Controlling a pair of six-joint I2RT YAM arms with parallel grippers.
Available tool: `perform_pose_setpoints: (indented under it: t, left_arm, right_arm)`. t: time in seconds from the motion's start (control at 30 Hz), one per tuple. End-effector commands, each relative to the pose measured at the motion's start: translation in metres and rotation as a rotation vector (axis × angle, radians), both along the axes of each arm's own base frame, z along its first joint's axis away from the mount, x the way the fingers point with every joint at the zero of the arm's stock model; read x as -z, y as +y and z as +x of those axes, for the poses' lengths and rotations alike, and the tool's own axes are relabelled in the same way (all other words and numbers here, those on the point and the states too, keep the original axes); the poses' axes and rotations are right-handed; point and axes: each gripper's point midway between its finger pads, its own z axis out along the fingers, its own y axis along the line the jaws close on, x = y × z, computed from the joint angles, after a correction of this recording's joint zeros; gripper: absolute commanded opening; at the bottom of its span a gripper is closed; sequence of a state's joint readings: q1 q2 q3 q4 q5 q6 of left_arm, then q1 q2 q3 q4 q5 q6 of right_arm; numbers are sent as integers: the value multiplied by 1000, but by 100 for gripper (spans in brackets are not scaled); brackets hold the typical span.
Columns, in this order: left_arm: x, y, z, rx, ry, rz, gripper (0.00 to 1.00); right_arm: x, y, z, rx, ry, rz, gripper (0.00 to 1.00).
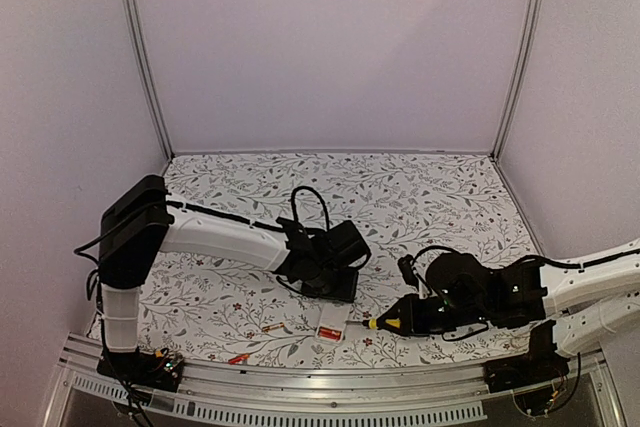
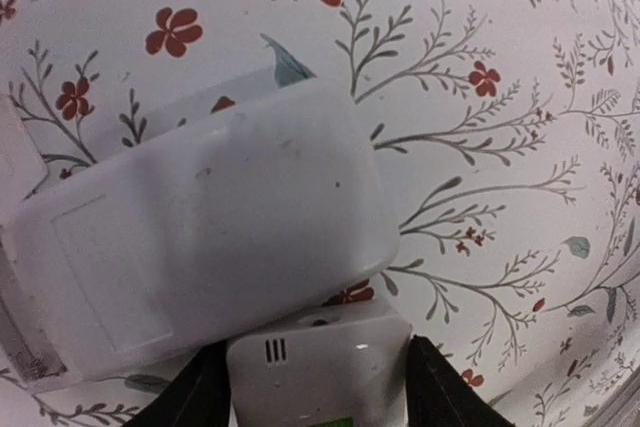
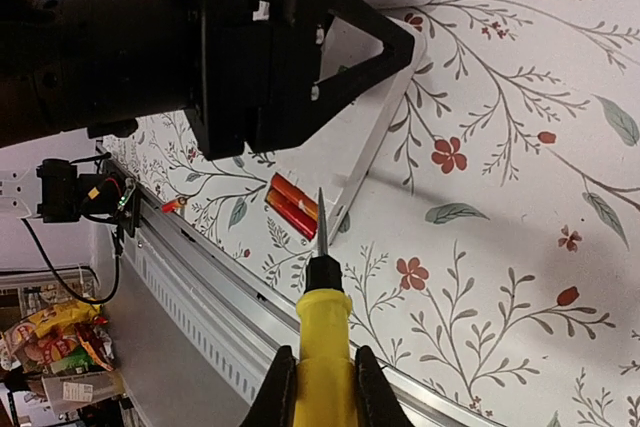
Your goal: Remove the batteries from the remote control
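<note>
The white remote control (image 1: 331,324) lies near the table's front edge, and its end (image 2: 318,372) sits between the left fingers. My left gripper (image 2: 318,347) (image 1: 322,282) presses both sides of that end. A larger white rounded piece (image 2: 200,237) lies across and just beyond it. Two red-orange batteries (image 3: 294,205) lie side by side at the remote's (image 3: 370,107) near end. My right gripper (image 3: 322,355) (image 1: 412,315) is shut on a yellow-handled screwdriver (image 3: 322,347) whose tip hovers just beside those batteries. One loose battery (image 1: 272,328) lies left of the remote, another (image 1: 238,357) by the rail.
The floral table cover (image 1: 420,197) stretches back to the white walls. A metal rail (image 1: 350,387) runs along the front edge, close to the remote. The left arm (image 1: 210,232) reaches in from the left, the right arm (image 1: 560,282) from the right.
</note>
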State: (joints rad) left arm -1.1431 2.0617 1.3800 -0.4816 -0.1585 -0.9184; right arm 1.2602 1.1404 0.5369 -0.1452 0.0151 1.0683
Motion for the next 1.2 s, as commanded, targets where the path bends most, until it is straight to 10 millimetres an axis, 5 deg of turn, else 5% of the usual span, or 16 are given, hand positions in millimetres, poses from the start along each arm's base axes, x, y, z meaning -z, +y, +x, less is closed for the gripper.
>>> perform_pose_setpoints:
  t: [0.0, 0.37, 0.63, 0.8, 1.17]
  left_arm:
    - [47, 41, -9, -68, 32, 150, 46]
    - [45, 50, 0, -163, -3, 140, 43]
    - [18, 29, -4, -77, -22, 17, 68]
    - [9, 36, -17, -43, -18, 54, 84]
    - [4, 38, -78, 160, 15, 119, 89]
  right_arm:
    - [-6, 12, -1, 33, 37, -10, 0]
    - [-4, 18, -2, 60, 80, -124, 0]
    - [-10, 6, 8, 141, 52, -161, 0]
    - [-15, -1, 14, 181, 32, -174, 0]
    - [-26, -12, 26, 211, -33, -175, 0]
